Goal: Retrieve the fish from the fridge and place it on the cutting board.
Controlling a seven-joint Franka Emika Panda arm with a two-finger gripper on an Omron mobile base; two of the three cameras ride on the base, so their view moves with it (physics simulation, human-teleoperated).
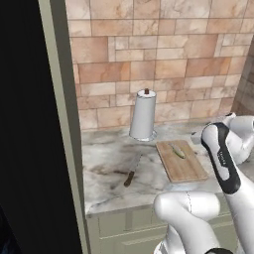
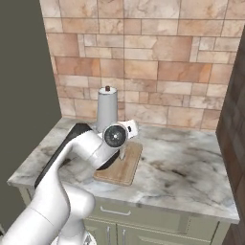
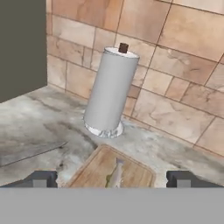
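The small pale greenish fish (image 1: 176,150) lies on the light wooden cutting board (image 1: 184,168), towards its far end. In the hand view the fish (image 3: 116,172) rests free on the board (image 3: 92,171), between and beyond my fingertips. My gripper (image 3: 111,179) is open, held well up and back from the board with nothing between its fingers. In the right base view my hand hides much of the board (image 2: 128,168). The fridge (image 1: 22,124) is the black panel at the left.
A paper towel roll (image 1: 143,115) stands upright behind the board near the tiled wall. A brown-handled knife (image 1: 131,174) lies on the marble counter (image 1: 106,183) left of the board. A dark brick wall (image 2: 234,143) bounds the counter at the right.
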